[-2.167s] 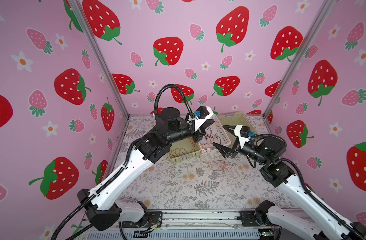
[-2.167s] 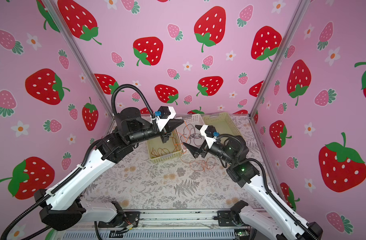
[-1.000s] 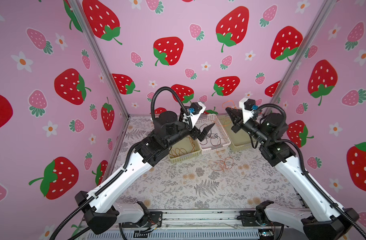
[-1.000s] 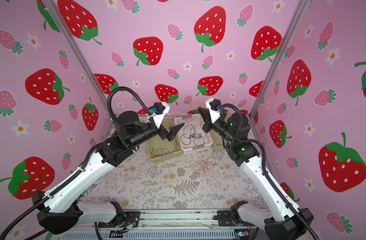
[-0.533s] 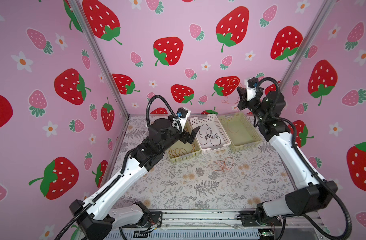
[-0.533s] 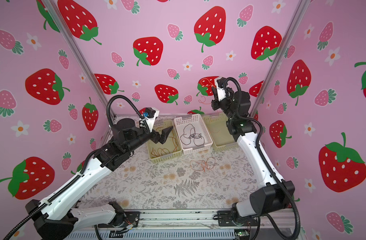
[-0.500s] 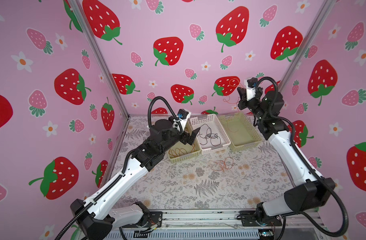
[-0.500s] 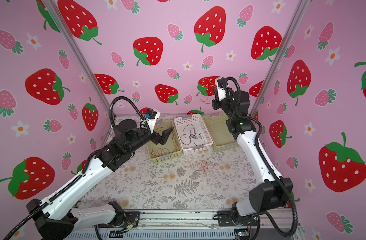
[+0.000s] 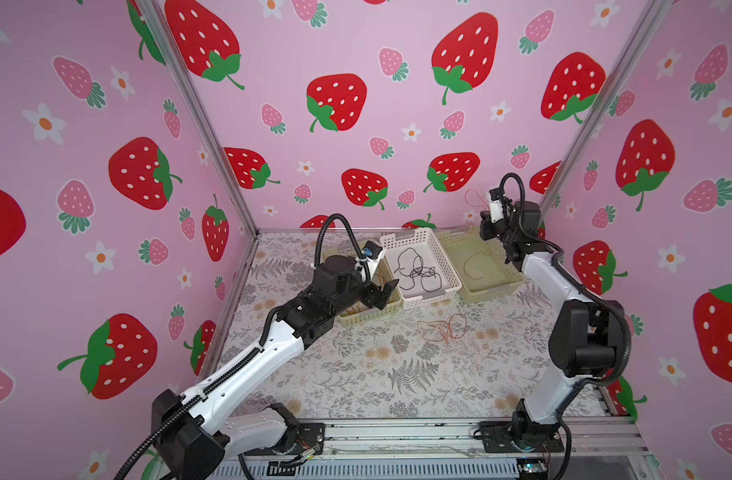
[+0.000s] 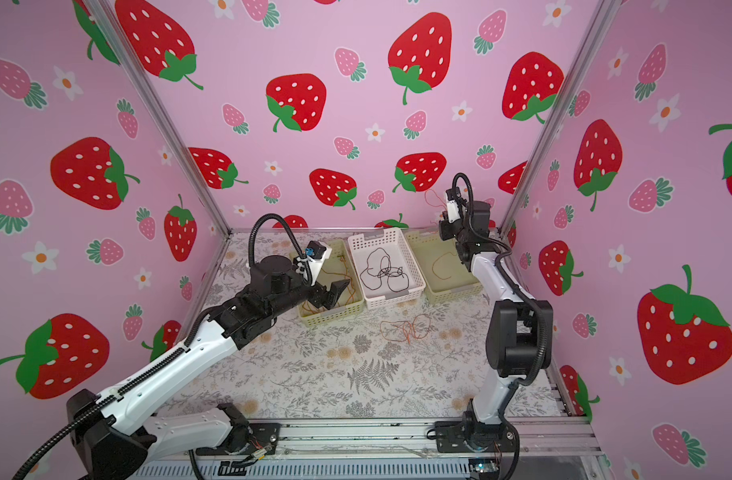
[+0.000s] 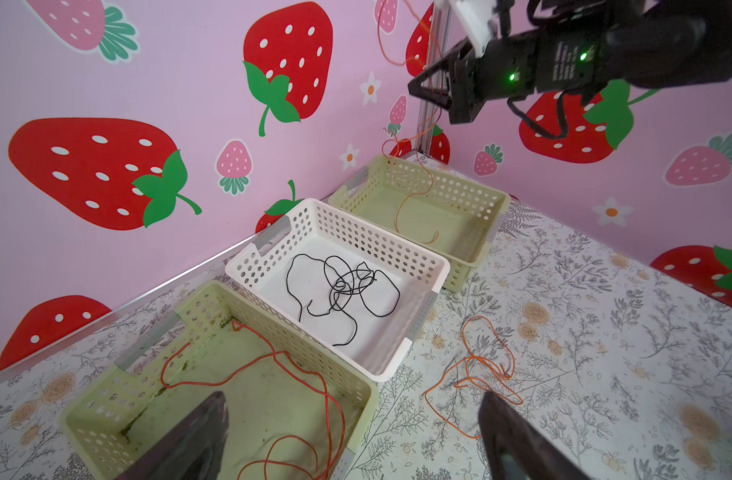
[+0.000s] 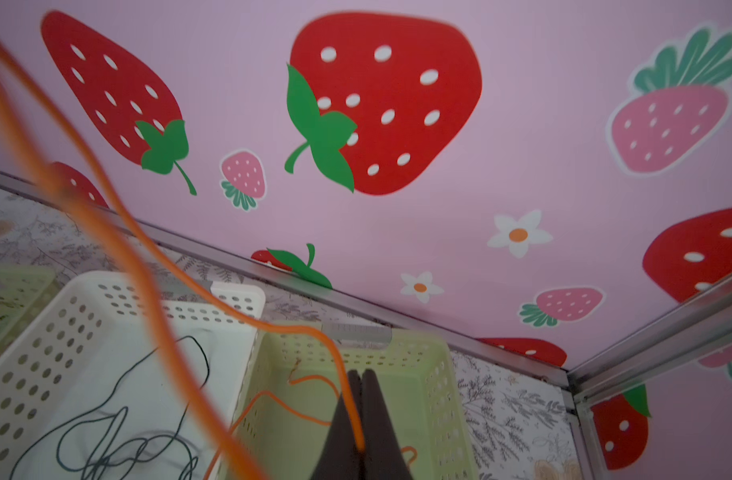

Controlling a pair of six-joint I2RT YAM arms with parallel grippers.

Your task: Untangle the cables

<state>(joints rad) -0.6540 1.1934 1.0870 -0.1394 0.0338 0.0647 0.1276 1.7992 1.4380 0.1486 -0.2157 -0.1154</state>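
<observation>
Right gripper (image 12: pixel 361 376) with orange cable (image 12: pixel 297 329) now lower above rightmost basket (image 9: pixel 493 291).

Blur, crops and cover: wrist views worst.
Right wrist view: orange cable (image 12: pixel 125 226) passes close to the lens, badly smeared, and runs out at the picture's edge; right gripper (image 12: pixel 361 374) shows only the tips of its jaws, the rest cut off. Left wrist view: left gripper (image 11: pixel 353 401), jaws two dark blurs cropped by the edge. In a top view the left arm (image 9: pixel 256 361) covers much of the left basket (image 9: pixel 368 316); the cable's run from the right jaws is too fine to trace there.
</observation>
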